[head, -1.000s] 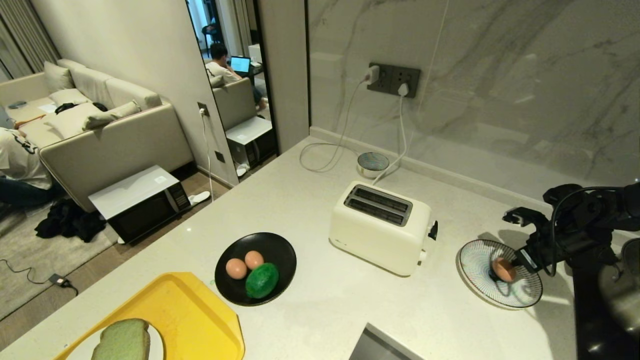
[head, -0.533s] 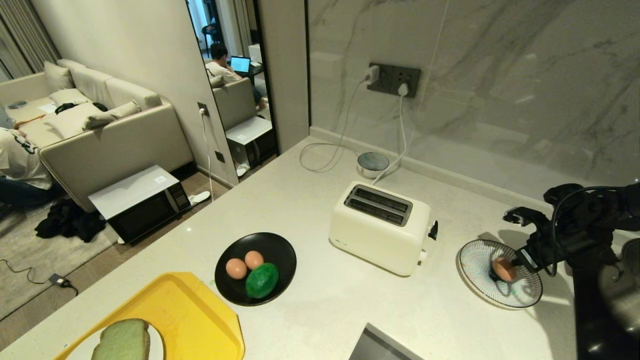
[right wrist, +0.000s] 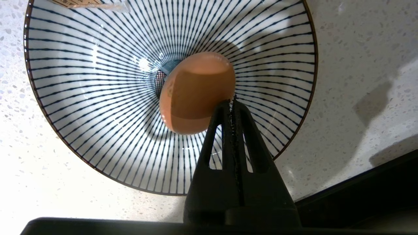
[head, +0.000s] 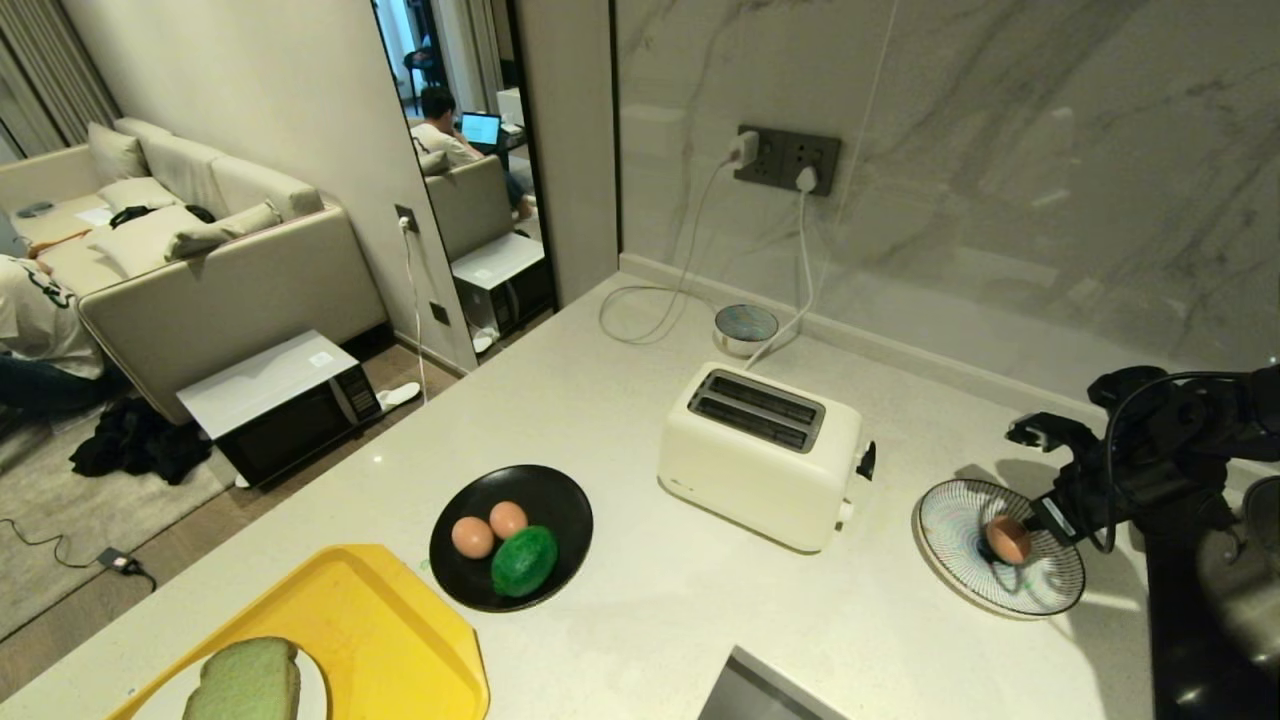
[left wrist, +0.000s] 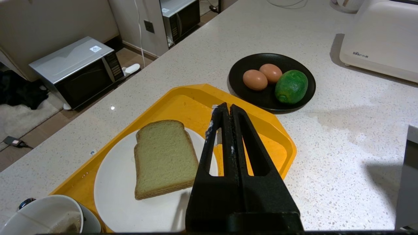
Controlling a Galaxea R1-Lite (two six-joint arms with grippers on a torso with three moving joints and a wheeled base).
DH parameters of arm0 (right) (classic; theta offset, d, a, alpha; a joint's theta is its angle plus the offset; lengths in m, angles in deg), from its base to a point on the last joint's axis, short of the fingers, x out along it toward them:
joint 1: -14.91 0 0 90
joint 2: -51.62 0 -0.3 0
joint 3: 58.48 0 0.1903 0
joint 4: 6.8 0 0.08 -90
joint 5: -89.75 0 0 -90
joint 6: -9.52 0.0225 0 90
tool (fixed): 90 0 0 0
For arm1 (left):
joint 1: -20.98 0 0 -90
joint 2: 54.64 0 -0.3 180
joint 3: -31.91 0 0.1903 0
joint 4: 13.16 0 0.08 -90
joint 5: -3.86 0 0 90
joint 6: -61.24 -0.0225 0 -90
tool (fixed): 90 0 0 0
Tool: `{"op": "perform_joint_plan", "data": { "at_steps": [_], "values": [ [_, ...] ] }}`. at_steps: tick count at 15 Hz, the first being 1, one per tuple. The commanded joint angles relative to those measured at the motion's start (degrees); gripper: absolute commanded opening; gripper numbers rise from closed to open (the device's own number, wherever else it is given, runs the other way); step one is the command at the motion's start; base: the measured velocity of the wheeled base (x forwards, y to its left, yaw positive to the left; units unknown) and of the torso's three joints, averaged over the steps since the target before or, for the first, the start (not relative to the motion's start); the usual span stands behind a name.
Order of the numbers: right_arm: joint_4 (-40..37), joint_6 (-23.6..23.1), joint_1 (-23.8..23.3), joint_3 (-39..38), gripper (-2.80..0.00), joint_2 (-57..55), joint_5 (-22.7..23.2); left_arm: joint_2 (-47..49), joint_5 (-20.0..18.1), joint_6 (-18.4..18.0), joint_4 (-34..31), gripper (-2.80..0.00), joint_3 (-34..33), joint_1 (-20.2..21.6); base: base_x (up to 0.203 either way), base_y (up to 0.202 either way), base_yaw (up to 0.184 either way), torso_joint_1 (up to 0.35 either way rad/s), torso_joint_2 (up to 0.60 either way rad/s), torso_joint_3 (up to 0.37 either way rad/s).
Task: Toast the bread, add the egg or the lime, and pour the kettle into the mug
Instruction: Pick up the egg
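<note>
The pale green bread (head: pixel 245 685) (left wrist: pixel 163 158) lies flat on a white plate (left wrist: pixel 147 209) in the yellow tray (head: pixel 390 625). Two eggs (head: pixel 472 537) (head: pixel 508 519) and the lime (head: pixel 524 560) share a black dish (head: pixel 560 500). A third egg (head: pixel 1008 540) (right wrist: pixel 196 93) rests in the striped bowl (head: pixel 960 510) (right wrist: pixel 81 81). My right gripper (head: pixel 1032 528) (right wrist: pixel 231 101) is shut and empty, its tips just beside that egg. Over the tray hangs my left gripper (left wrist: pixel 227 107), shut and empty. The mug (left wrist: pixel 42 218) shows at the tray's near corner. The kettle is out of view.
The cream toaster (head: pixel 760 455) (left wrist: pixel 382 36) stands mid-counter with empty slots, its cord running to the wall socket (head: pixel 790 158). A small round speaker (head: pixel 746 328) sits behind it. A black cooktop (head: pixel 1200 640) lies at the right. The counter drops off on the left.
</note>
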Motion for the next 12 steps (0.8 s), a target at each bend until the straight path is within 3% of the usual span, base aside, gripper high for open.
{"op": "perform_joint_plan", "data": {
  "at_steps": [1,12],
  "values": [
    [-0.09,-0.23,-0.01,0.18,-2.8,0.08,0.07,-0.01,0.0,0.09,0.01,-2.8,0.0,0.02,0.0,0.0,0.0,0.0,0.0,0.0],
    [-0.18,3.46,-0.09,1.68,-2.8,2.36,0.16,-0.01,0.0,0.08,0.01,-2.8,0.0,0.02,0.0,0.0,0.0,0.0,0.0,0.0]
  ]
}}
